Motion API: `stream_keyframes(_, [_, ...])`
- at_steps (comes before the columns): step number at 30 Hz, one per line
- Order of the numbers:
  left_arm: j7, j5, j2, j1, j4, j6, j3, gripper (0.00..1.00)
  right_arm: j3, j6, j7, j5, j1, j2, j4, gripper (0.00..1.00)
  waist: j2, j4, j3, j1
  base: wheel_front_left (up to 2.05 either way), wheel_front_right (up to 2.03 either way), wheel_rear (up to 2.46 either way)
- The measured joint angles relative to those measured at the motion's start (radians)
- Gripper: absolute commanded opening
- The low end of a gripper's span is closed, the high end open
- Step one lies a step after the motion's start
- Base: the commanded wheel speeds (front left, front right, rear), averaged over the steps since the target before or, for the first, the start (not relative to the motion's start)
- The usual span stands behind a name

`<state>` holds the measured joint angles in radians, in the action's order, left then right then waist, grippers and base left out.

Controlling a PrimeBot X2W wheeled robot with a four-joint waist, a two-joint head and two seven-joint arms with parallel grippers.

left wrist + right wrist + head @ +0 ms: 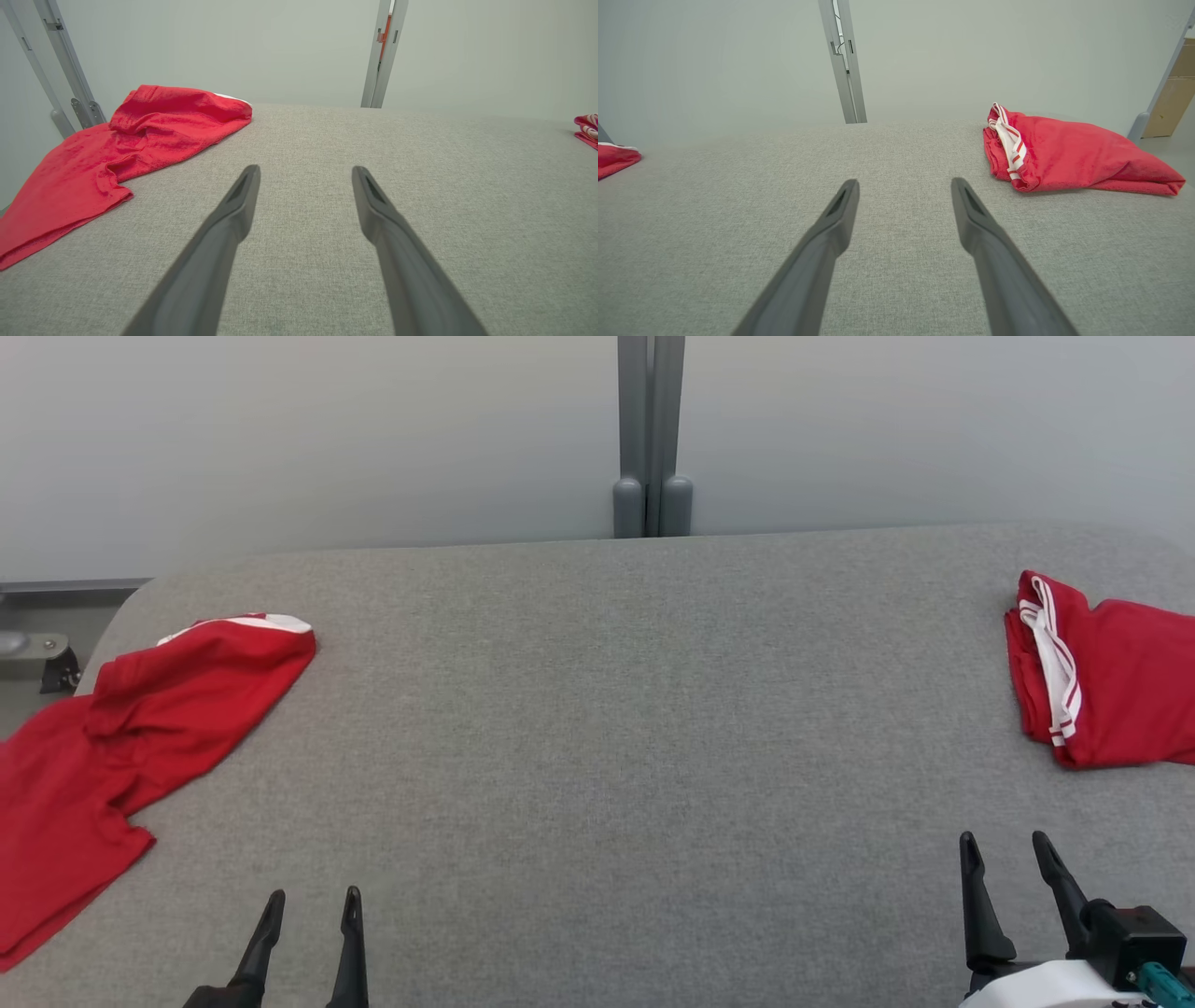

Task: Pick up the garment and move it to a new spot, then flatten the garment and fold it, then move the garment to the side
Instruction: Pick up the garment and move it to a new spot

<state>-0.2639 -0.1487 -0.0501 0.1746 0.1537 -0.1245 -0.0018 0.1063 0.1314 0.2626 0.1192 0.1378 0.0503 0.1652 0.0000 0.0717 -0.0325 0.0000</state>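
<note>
Head view shows the loose red garment [140,709] lying bunched at the left side of the grey desk [607,709], with part of it reaching past the left edge. A folded red garment [1111,681] with white stripes lies at the far right. The left end effector [314,894] and the right end effector [1003,840] are near the front, well apart from both garments, each with its fingers spread and holding nothing.

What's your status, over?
Left end effector and right end effector open, empty. Loose red garment far left, untouched. Folded red garment far right. Nothing in the way.
</note>
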Motion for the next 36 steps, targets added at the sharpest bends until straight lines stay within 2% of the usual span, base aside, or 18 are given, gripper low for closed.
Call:
stream_keyframes(9, [0.0, 0.01, 0.001, -0.003, 0.009, -0.003, -0.007, 1.0, -0.043, 0.0, 0.0, 0.017, 0.016, 0.0, 0.005, 1.0, 0.0, 0.099, -0.005, 0.0, 0.0, 0.0, 0.0])
stream_keyframes(22, [0.0, 0.005, 0.001, 0.055, -0.001, 0.006, 0.03, 1.0, -0.153, 0.0, 0.0, 0.032, 0.003, -0.002, 0.031, 1.0, 0.0, 0.327, -0.021, 0.0, 0.0, 0.0, 0.0])
stream_keyframes(27, [0.0, -0.017, 0.0, 0.053, -0.002, 0.006, 0.016, 1.0, -0.163, 0.0, 0.0, 0.026, 0.001, -0.002, 0.03, 1.0, 0.0, 0.368, -0.014, 0.0, 0.0, 0.0, 0.0])
stream_keyframes(32, [0.0, -0.048, 0.001, -0.1, 0.098, 0.0, -0.05, 1.0, -0.201, 0.0, 0.0, -0.065, -0.067, 0.009, 0.033, 1.0, 0.0, 0.38, 0.033, 0.0, 0.0, 0.0, 0.0])
stream_keyframes(36, [0.0, -0.107, -0.002, -0.328, 0.215, -0.003, -0.098, 1.0, -0.216, 0.0, 0.0, -0.11, -0.178, 0.072, 0.026, 1.0, 0.0, 0.388, 0.097, 0.0, 0.0, 0.0, 0.0])
